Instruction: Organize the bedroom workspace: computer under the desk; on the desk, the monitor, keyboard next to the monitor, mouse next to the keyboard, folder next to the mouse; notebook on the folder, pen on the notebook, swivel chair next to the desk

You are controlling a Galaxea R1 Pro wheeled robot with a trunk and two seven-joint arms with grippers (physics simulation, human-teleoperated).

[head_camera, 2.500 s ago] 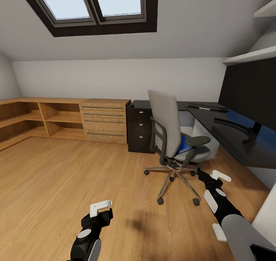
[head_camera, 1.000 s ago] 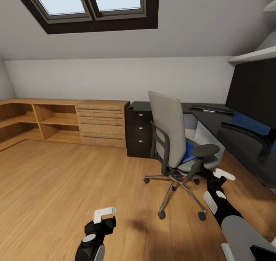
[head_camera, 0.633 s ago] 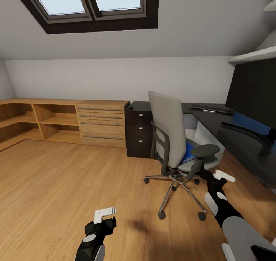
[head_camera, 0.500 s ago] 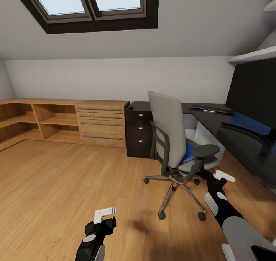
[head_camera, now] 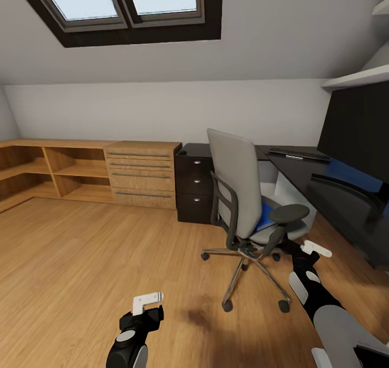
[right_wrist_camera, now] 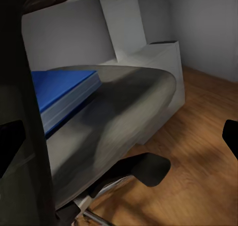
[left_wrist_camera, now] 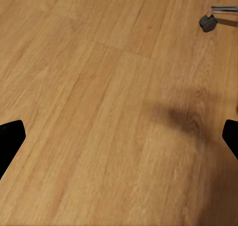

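The right gripper (head_camera: 312,247) hung wide-jawed and empty near the swivel chair (head_camera: 249,200), lined up for the blue folder (right_wrist_camera: 57,94) on its seat. The left gripper (head_camera: 147,300) was spread, idle over floor.

Wood floor (head_camera: 81,260) carries the swivel chair (head_camera: 243,195) on its star base, right of centre; blue folder (head_camera: 265,214) lies flat on the chair's grey seat. Glossy black desk (head_camera: 302,176) at right holds the keyboard (head_camera: 298,153) far back and the monitor (head_camera: 359,136) nearer.
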